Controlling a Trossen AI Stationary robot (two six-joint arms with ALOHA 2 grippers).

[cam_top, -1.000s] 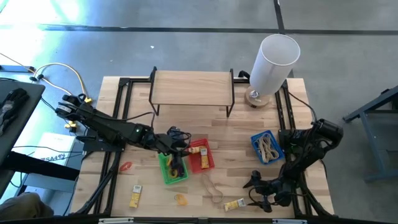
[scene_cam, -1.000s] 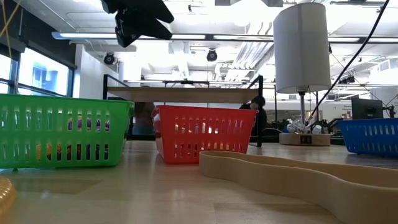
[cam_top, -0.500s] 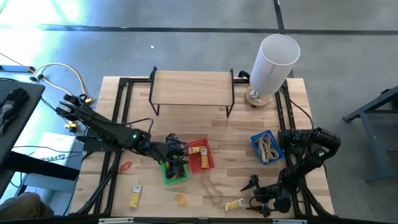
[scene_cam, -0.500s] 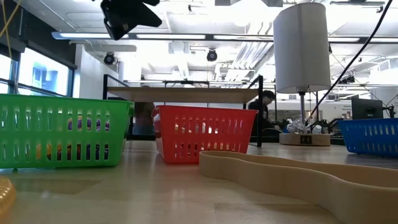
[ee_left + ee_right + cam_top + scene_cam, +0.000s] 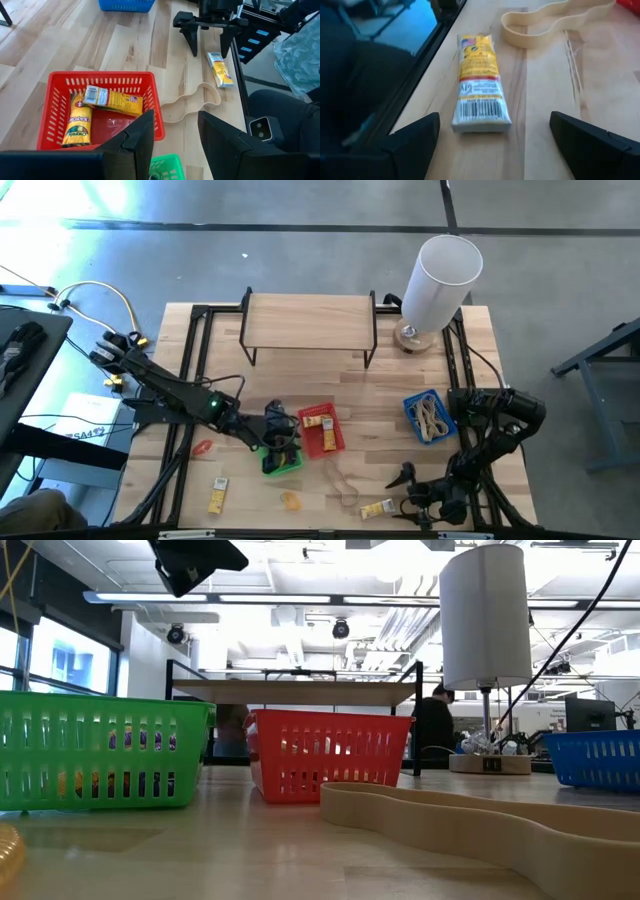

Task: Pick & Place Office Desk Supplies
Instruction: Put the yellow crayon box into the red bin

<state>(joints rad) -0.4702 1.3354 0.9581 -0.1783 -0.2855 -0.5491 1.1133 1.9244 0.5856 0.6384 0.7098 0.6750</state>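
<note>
Judging the risks first, the table [image 5: 390, 395] edge is the biggest one: the packet [image 5: 479, 85] the right gripper [image 5: 490, 145] faces lies right by the front rail, so a skewed descent could shove it off the wood or catch a finger on the frame. That gripper stands spread wide with the packet between and just ahead of its fingers, nothing held; if it comes down off-centre, one finger may land on the flat wrapper and pin it instead of straddling it. The band [image 5: 555, 20] lies just beyond and could be dragged along. Over the green basket [image 5: 282, 460], the left gripper [image 5: 175, 135] hangs partly parted and empty in its wrist view; any low sweep could nudge that basket or the red basket [image 5: 100, 107] beside it. The blue basket [image 5: 428, 416], near the right arm, holds tan bands. Two packets lie in the red basket, one slanted across the other. The loose packet is a flat yellow-and-white sachet with a barcode end, slick-looking. Still loose near the front are another packet [image 5: 217, 494], a yellow ring [image 5: 290, 501] and a red ring [image 5: 203, 448].
</note>
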